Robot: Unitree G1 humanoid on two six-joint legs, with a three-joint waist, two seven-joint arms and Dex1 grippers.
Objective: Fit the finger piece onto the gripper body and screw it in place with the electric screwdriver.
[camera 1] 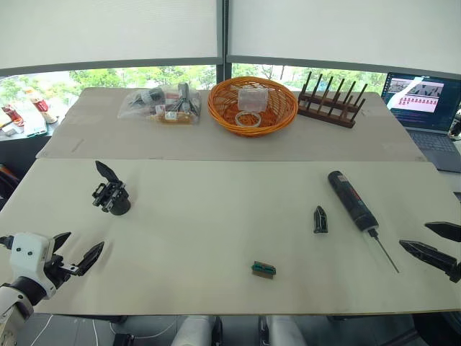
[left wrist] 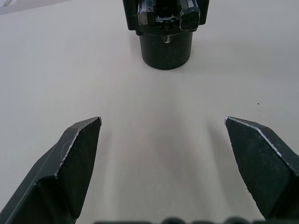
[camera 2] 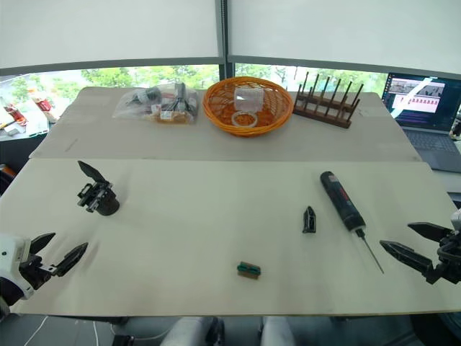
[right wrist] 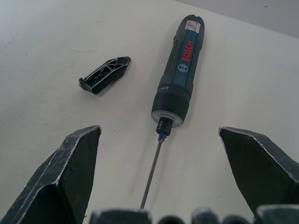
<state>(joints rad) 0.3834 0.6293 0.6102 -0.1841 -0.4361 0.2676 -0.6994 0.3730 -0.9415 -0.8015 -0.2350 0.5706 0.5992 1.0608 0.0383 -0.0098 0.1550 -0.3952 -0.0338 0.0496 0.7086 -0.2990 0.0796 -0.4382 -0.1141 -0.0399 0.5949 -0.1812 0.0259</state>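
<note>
While both arms hover low over the pale counter (camera 1: pixel 216 216), the left gripper (camera 1: pixel 77 254) and right gripper (camera 1: pixel 432 241) are spread wide and hold nothing. Taking the long black cylindrical electric screwdriver (camera 1: pixel 352 200) as landmark: the small black wedge-shaped plastic finger piece (camera 1: pixel 320 219) lies just beside it on its left, apart from it; the black gripper body with round base (camera 1: pixel 112 194) stands well apart, far to its left.

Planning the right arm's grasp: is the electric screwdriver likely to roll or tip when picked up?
The electric screwdriver lies flat on the table; its round barrel would probably roll if nudged sideways. It looks rigid. The thick body likely outweighs the thin bit, so a grasp near the bit may let it tip.
</note>
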